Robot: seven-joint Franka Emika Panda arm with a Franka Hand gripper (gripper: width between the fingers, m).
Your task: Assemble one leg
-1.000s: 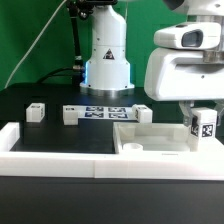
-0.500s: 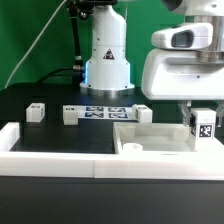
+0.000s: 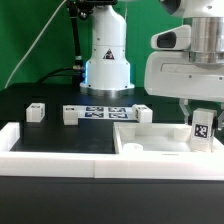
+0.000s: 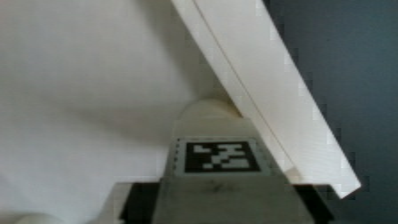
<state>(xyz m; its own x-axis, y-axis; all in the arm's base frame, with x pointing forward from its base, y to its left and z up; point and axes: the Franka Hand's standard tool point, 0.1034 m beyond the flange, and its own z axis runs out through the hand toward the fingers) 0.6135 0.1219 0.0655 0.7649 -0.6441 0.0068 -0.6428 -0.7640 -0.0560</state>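
Note:
My gripper (image 3: 203, 113) is shut on the leg (image 3: 203, 128), a small white block with a black-and-white tag facing the camera. It holds the leg upright, slightly tilted, over the exterior view's right corner of the large white tray-like part (image 3: 150, 147). In the wrist view the leg (image 4: 222, 158) sits between my dark fingers (image 4: 148, 200), its tip close to the part's raised rim (image 4: 267, 90). Whether the leg touches the part cannot be told.
Three more white legs lie on the black table: one at the left (image 3: 36, 112), one by the marker board (image 3: 72, 115), one behind the tray-like part (image 3: 143, 114). The marker board (image 3: 108, 112) lies before the arm's base. A white rail (image 3: 60, 146) runs along the front.
The gripper has turned above the right corner, with the leg still held; the leg rose a little, came back down, and now tilts a bit.

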